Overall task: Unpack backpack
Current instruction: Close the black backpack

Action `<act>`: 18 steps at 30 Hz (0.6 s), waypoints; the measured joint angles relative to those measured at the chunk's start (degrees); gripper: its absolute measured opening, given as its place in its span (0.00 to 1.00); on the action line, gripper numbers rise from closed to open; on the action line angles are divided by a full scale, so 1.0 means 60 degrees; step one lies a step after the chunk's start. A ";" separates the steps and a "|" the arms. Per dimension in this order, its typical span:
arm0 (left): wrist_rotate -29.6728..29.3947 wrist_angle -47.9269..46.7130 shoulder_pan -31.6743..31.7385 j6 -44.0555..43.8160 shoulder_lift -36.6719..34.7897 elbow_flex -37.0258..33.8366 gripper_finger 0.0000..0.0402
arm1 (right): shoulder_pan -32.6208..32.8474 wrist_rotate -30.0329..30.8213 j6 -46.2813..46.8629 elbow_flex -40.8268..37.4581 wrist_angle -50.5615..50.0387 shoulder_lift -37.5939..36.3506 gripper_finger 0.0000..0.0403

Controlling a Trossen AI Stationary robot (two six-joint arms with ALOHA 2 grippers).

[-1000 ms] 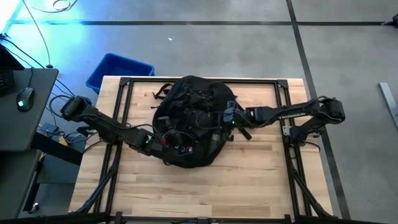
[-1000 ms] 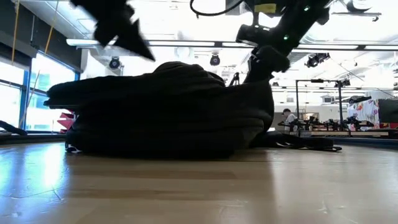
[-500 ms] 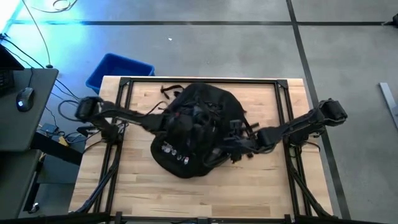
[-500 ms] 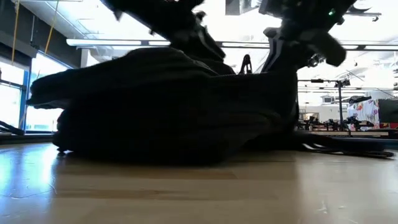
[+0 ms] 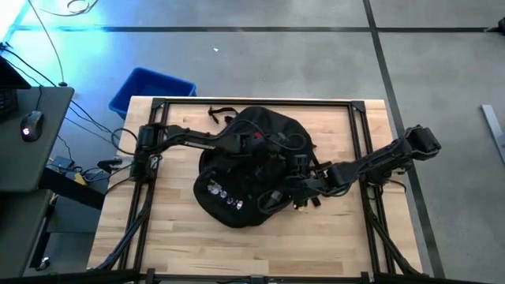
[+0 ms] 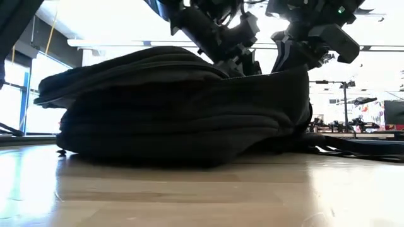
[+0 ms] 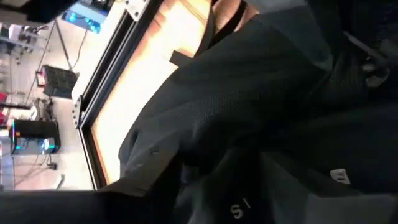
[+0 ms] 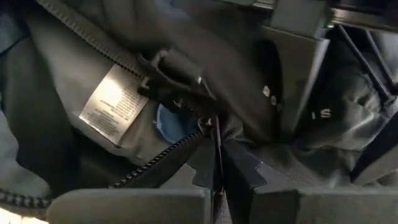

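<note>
The black backpack (image 5: 245, 170) lies flat on the wooden table, with its colourful pins (image 5: 221, 193) on the near left part. In the low view it is a dark mound (image 6: 177, 107). My right gripper (image 5: 296, 187) is at its right near side, shut on fabric at the opening, where grey lining and a white label (image 8: 115, 102) show. My left gripper (image 5: 262, 146) is over the backpack's top middle, tipped down toward the opening (image 6: 221, 34). It also shows in the right wrist view (image 8: 292, 68). My right gripper pinches a fold of the backpack's black fabric at the zipper edge (image 8: 214, 134) of the opening between its two fingers. The fingers come in from the table's right, slanting down. The backpack stays lying on the table.
A blue bin (image 5: 150, 88) stands on the floor past the table's far left corner. Black frame rails (image 5: 158, 118) run along the table's sides. A loose strap (image 5: 217, 114) lies on the far side of the backpack. Bare wood shows along the near edge (image 5: 252, 252).
My left gripper has left the backpack's near left side and gone down a little and toward the right, over its top middle. My right gripper has gone toward the near edge along the backpack's right side. The backpack has shifted a little toward the near edge.
</note>
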 joint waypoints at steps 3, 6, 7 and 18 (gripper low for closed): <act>0.0270 -0.0254 0.0238 0.0172 0.0094 0.0205 0.22 | 0.0038 0.0072 0.0221 0.0000 -0.0234 0.0000 0.00; 0.0638 -0.0465 0.0562 -0.0195 0.0091 0.0210 0.04 | 0.0177 0.0288 0.0606 0.0000 -0.0536 0.0000 0.00; 0.0599 -0.0548 0.0643 -0.0378 0.0091 0.0214 0.03 | 0.0250 0.0443 0.0760 0.0000 -0.0645 0.0000 0.00; -0.0050 -0.0953 0.1102 -0.1041 0.0040 0.0227 0.00 | 0.1249 0.1216 0.2318 -0.0410 -0.0562 0.0000 0.00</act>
